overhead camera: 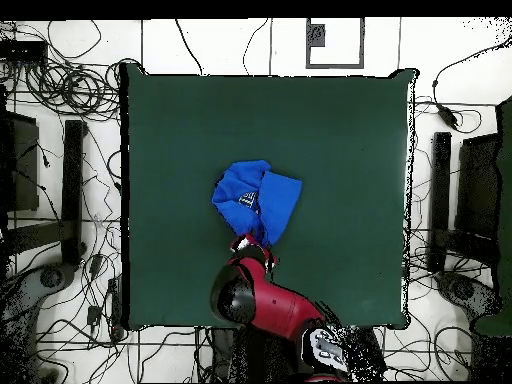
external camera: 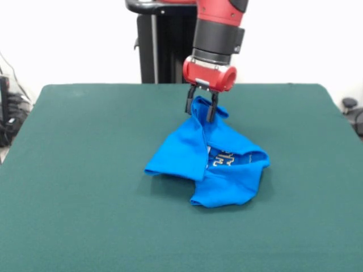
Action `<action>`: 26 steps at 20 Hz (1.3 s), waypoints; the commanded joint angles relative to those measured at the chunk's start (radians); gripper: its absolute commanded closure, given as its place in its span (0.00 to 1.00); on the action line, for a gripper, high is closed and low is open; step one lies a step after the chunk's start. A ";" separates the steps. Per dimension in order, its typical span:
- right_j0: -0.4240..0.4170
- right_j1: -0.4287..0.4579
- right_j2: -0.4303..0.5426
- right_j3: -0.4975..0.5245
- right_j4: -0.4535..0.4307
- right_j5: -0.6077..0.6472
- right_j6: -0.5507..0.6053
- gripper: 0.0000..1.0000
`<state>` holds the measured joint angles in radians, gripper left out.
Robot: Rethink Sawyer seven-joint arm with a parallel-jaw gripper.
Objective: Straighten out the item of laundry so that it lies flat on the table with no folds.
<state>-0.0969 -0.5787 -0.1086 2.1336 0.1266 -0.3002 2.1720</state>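
On one table (external camera: pixel 68 170), one crumpled shirt (external camera: pixel 221 170) at one gripper (external camera: pixel 201 110).

Robot lab: green test table (overhead camera: pixel 330 120), cables (overhead camera: pixel 70 85) (tangled) on floor.

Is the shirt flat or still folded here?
Folded: the shirt lies bunched, a flap over its lettering, one end at the gripper.

Arm (external camera: pixel 218 34) reaching down, hand (external camera: pixel 201 107) pointing down, fingers (external camera: pixel 211 111) wide open.
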 commanded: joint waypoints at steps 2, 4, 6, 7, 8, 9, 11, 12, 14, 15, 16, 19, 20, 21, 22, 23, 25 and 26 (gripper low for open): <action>-0.001 0.004 0.110 0.041 -0.007 -0.059 0.238 0.00; 0.000 0.006 0.113 0.040 -0.007 -0.060 0.236 0.00; 0.003 0.000 0.114 0.041 -0.003 -0.059 0.237 0.00; 0.000 -0.006 0.117 0.041 -0.001 -0.051 0.236 0.00; -0.004 -0.017 0.122 0.036 0.002 -0.031 0.231 0.00; -0.009 -0.028 0.127 0.032 0.006 -0.012 0.225 0.00; -0.016 -0.064 0.134 0.014 0.020 0.056 0.203 0.00; -0.015 -0.085 0.132 0.005 0.030 0.098 0.190 0.00; -0.014 -0.129 0.129 -0.013 0.050 0.181 0.165 0.00; -0.021 -0.146 0.137 -0.019 0.053 0.220 0.157 0.00; -0.017 -0.156 0.134 -0.028 0.060 0.248 0.152 0.00; -0.006 -0.174 0.132 -0.048 0.074 0.302 0.151 0.00; 0.002 -0.175 0.128 -0.051 0.080 0.307 0.156 0.00; 0.005 -0.173 0.130 -0.052 0.081 0.306 0.162 0.00; 0.013 -0.168 0.126 -0.059 0.086 0.306 0.166 0.00; 0.021 -0.163 0.122 -0.065 0.091 0.305 0.169 0.00; 0.049 -0.148 0.102 -0.089 0.110 0.311 0.175 0.00; 0.065 -0.139 0.089 -0.109 0.122 0.326 0.171 0.00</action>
<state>-0.0942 -0.7455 -0.0985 2.1175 0.1617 -0.0870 2.1720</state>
